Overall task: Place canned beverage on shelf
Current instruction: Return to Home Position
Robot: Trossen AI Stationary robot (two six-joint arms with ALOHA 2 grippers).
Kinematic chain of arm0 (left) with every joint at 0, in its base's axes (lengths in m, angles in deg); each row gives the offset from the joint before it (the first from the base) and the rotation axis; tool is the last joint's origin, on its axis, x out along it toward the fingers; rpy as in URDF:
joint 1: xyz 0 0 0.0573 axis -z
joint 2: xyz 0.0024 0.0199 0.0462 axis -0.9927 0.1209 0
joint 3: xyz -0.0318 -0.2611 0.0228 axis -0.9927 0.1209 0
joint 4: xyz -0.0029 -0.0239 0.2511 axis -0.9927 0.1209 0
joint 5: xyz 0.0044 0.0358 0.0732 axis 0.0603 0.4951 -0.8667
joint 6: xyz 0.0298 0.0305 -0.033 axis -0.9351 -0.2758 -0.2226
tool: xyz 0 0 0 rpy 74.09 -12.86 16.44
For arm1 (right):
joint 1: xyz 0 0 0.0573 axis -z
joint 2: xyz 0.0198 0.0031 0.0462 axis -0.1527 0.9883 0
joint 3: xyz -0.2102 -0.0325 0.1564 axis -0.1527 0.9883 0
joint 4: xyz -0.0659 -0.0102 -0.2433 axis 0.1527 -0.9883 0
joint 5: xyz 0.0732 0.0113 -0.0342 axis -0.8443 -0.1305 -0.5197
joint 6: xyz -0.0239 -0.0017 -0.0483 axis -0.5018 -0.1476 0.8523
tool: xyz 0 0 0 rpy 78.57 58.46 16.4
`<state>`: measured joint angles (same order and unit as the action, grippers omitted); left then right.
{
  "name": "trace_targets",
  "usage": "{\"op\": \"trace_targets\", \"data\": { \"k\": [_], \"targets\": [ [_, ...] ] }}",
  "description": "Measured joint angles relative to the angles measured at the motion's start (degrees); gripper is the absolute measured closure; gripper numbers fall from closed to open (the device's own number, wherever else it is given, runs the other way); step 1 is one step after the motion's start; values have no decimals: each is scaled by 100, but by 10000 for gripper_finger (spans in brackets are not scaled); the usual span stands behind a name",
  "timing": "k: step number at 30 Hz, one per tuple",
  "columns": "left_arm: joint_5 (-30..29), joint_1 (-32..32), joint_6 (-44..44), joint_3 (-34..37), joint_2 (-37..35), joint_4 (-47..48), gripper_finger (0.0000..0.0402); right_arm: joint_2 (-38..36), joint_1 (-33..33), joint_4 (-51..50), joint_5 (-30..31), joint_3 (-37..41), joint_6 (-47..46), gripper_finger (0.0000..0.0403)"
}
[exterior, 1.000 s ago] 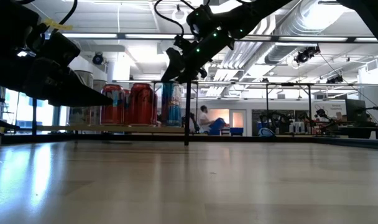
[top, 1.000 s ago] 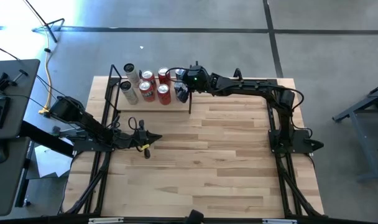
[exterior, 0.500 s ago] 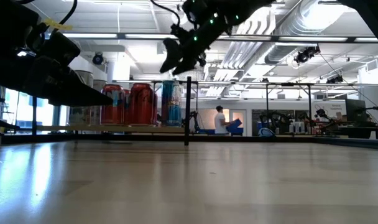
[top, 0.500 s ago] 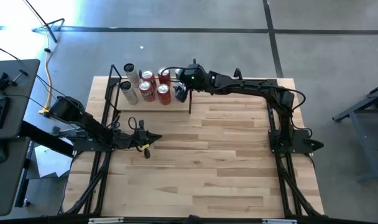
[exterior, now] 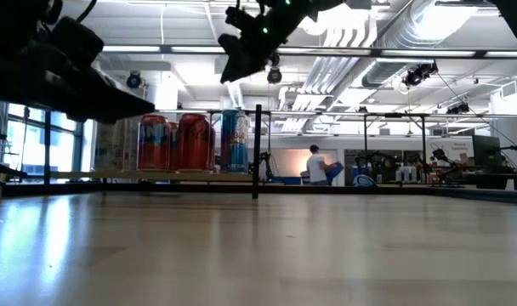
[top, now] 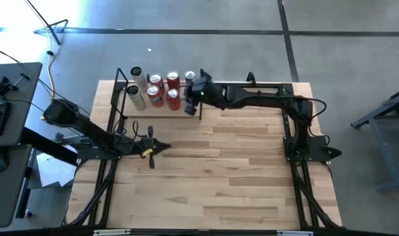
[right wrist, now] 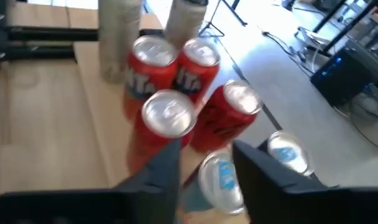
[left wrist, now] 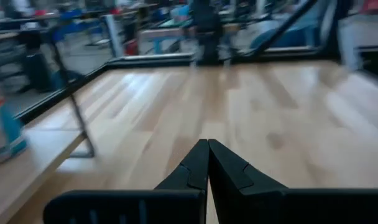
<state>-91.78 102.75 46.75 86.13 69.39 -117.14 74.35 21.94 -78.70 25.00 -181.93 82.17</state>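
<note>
Right wrist view looks down past the right gripper (right wrist: 206, 152), whose fingers (right wrist: 158, 171) stand apart and hold nothing. Directly below the gap sits a blue can (right wrist: 217, 180), with a second blue can (right wrist: 287, 152) just beside it. Beyond them four red cans (right wrist: 169, 115) stand in two pairs, and two pale cans (right wrist: 120, 25) stand at the far end. All eight rest on the shelf (top: 147, 111), which sits at the far edge of the tabletop (top: 239, 177). Low view has the right gripper raised clear above the can tops, touching none of them. The left gripper (left wrist: 207, 152) hangs over the tabletop's left side, well apart from the shelf, its fingers pressed together and empty. A person (exterior: 316, 166) shows in the room behind the tabletop.
</note>
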Motion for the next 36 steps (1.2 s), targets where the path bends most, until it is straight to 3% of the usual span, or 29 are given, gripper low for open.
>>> {"op": "trace_targets", "data": {
  "k": [5, 12, 17, 27, 36],
  "targets": [
    [717, -361, 20, -2, -715, 843, 401, -620, -123, 1528, -303, 1586, 125, 388],
    [1846, -1213, 79, -4, -1662, 1665, 401, -1644, -420, 3575, -673, 3794, 198, 386],
    [2292, -1683, -144, -4, -2359, 2337, 401, -2553, -570, 3970, -1075, 5051, 73, 399],
    [2339, -1961, -474, -4, -3904, 3720, 401, -4648, -851, 4915, -1043, 7419, 15, 402],
    [2187, -2012, -605, -7, -5043, 4770, 402, -6543, -731, 4723, -1036, 8683, -61, 403]
  ]
}}
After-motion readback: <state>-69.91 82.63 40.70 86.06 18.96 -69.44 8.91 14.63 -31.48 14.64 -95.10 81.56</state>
